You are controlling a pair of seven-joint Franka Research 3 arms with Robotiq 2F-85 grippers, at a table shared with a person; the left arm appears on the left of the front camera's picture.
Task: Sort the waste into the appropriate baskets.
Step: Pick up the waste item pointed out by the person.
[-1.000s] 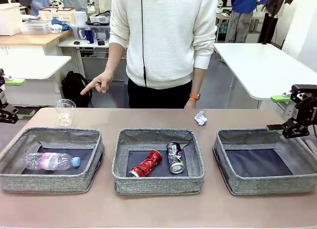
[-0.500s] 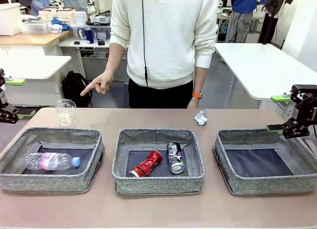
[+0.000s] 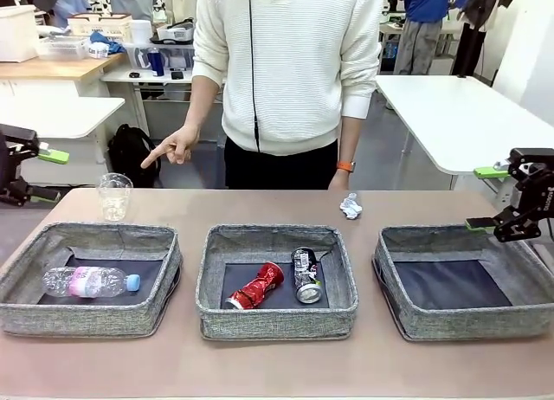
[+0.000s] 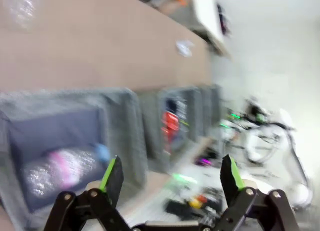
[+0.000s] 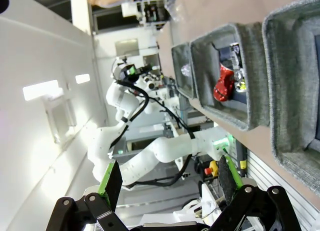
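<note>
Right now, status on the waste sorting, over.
Left gripper, right gripper open, empty. Bottle in left basket, red can, dark can in middle basket; cup, paper wad on table. Person's hand points toward cup.

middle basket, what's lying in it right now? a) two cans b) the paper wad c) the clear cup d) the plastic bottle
A: the crushed red can and the dark printed can lie side by side on the dark bottom of the middle basket, while the bottle lies in the left basket and the paper wad sits on the table.
</note>
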